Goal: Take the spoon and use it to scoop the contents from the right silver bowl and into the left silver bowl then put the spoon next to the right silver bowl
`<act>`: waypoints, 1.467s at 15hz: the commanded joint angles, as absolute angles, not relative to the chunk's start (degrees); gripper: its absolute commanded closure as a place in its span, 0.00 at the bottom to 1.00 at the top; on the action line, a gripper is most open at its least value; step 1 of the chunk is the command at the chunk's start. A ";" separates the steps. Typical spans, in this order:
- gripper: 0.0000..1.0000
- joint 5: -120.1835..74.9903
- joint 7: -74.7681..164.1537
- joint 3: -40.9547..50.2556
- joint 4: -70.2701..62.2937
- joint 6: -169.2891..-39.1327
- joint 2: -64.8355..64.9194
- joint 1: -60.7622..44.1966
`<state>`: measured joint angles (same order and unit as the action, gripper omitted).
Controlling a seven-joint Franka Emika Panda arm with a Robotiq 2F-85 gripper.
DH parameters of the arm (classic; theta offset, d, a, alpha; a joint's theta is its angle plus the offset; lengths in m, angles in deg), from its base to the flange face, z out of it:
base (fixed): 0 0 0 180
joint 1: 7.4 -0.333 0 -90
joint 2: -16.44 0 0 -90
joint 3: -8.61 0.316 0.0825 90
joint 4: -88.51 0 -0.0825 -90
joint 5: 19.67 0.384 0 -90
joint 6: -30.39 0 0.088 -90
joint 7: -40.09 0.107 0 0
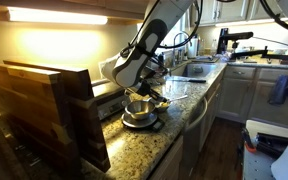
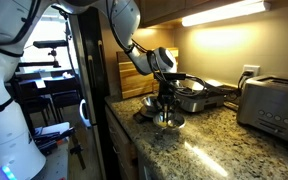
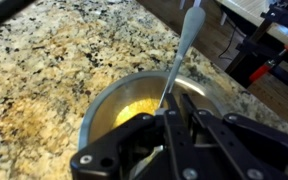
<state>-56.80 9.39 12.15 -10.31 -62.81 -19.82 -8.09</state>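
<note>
The claw [image 3: 174, 120] is clamped tight on the spoon [image 3: 182, 50], whose pale handle slants up and out past the fingers. Directly under the claw, a silver bowl [image 3: 102, 100] with yellow contents sits on the granite countertop [image 3: 54, 60]. The spoon's scoop end is hidden behind the fingers.

Speckled granite countertop [image 1: 136, 156], wooden boards [image 1: 44, 102] on it, silver toaster [image 2: 272, 106], glowing under-cabinet light [image 2: 224, 13]

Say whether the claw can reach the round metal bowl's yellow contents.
Probably yes: the claw, shut on the slim pale spoon, hangs over the uncovered round metal bowl and its yellow contents.
</note>
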 commanded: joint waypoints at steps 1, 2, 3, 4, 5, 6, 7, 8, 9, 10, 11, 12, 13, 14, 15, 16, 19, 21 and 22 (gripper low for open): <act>0.97 -57.33 8.57 13.03 -13.56 -69.59 -15.54 -7.15; 0.97 -57.20 8.68 13.04 -14.02 -71.62 -14.89 -7.09; 0.97 -56.95 8.70 13.16 -14.83 -74.04 -13.73 -6.93; 0.97 -56.64 8.56 13.20 -15.46 -75.94 -12.77 -6.85; 0.97 -56.37 8.56 13.17 -16.14 -77.59 -11.82 -6.80; 0.97 -55.83 8.41 13.12 -16.83 -78.73 -10.78 -6.75; 0.99 -55.54 8.46 12.95 -17.63 -79.47 -9.88 -6.78; 1.00 -55.30 8.61 12.76 -18.29 -79.95 -9.02 -6.77; 0.74 -54.93 8.64 12.61 -18.92 -80.27 -8.20 -6.64; 0.74 -54.77 8.65 12.47 -19.56 -80.52 -7.50 -6.54; 0.73 -54.03 8.60 12.41 -20.06 -80.48 -6.84 -6.23; 0.67 -53.52 8.79 12.29 -20.60 -80.57 -6.15 -6.03; 0.61 -52.46 8.82 12.22 -20.97 -80.46 -5.64 -5.73; 0.53 -51.12 8.82 12.13 -21.23 -80.31 -5.14 -5.39; 0.48 -49.90 8.77 12.00 -21.71 -80.58 -4.62 -4.99; 0.40 -48.53 8.65 11.83 -21.89 -80.61 -4.36 -4.67; 0.22 -46.79 9.30 11.03 -23.64 -84.20 -3.09 -3.69; 0.08 -46.66 9.57 10.32 -24.65 -88.08 -2.77 -2.98; 0.03 -46.54 9.65 9.90 -24.96 -89.66 -2.91 -2.65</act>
